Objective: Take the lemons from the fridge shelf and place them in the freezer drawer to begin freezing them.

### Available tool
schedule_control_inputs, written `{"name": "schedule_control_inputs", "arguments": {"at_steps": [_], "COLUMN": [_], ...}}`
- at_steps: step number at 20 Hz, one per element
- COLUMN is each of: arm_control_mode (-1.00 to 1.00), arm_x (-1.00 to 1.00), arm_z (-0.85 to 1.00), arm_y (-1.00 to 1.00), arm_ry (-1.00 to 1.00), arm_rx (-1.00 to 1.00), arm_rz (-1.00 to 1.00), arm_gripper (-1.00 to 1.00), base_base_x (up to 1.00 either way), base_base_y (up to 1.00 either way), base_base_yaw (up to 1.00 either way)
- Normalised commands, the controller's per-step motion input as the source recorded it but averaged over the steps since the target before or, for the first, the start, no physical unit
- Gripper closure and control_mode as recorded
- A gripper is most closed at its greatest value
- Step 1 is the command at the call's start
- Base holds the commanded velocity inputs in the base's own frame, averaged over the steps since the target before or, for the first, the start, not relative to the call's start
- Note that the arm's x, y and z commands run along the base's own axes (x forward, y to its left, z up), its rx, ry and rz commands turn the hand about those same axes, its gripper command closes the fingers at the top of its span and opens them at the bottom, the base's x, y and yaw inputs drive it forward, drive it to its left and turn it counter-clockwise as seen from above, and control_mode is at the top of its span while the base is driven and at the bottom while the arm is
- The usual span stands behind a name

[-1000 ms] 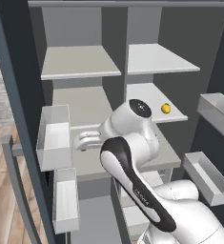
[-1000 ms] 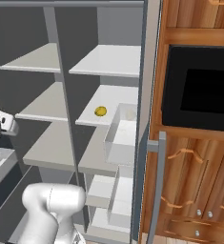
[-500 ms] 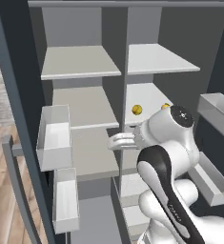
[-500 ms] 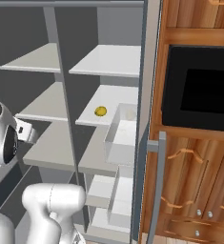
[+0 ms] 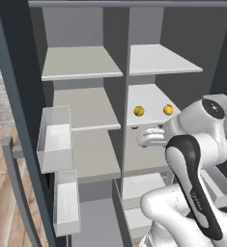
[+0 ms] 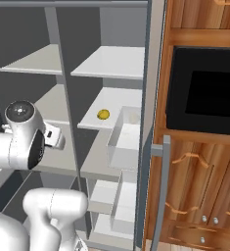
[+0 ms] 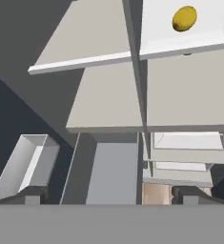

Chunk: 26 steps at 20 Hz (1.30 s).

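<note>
Lemons being approached on the right middle fridge shelf, above the claw.

Left base view: two lemons (image 5: 139, 111) are being seen on the shelf (image 5: 148, 99), just above the hand. Right base view: one lemon (image 6: 103, 114) is lying beside a bin (image 6: 126, 139). Hand view: a lemon (image 7: 185, 18) is lying up and right of the claw (image 7: 108, 193), long axis slightly tilted; jaws apart, nothing being held.

No readable text, label or number, as far as these coarse renders show
</note>
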Motion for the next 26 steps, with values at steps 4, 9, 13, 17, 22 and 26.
{"name": "schedule_control_inputs", "arguments": {"at_steps": [4,9,13,17,22,26], "arm_control_mode": [-1.00,-1.00,-1.00,-1.00,-1.00,-1.00], "arm_x": [0.20,0.41,0.41,0.45,0.50,0.49], "arm_z": [-0.12,0.00,0.00,-0.05,-0.04,-0.23], "arm_y": [-0.50,-0.41,-0.49,-0.55,-0.36,-0.16], "arm_ry": [0.00,0.00,0.00,0.00,0.00,0.01], "arm_rx": [-0.17,-0.19,-0.10,0.00,0.00,-0.01], "arm_rz": [-0.03,-0.01,-0.05,-0.17,-0.17,-0.14], "arm_gripper": [-1.00,-1.00,-1.00,-1.00,-1.00,-1.00], "base_base_x": [0.00,0.00,0.00,0.00,0.00,0.00], "base_base_y": [0.00,0.00,0.00,0.00,0.00,0.00], "base_base_yaw": [0.00,0.00,0.00,0.00,0.00,0.00]}}
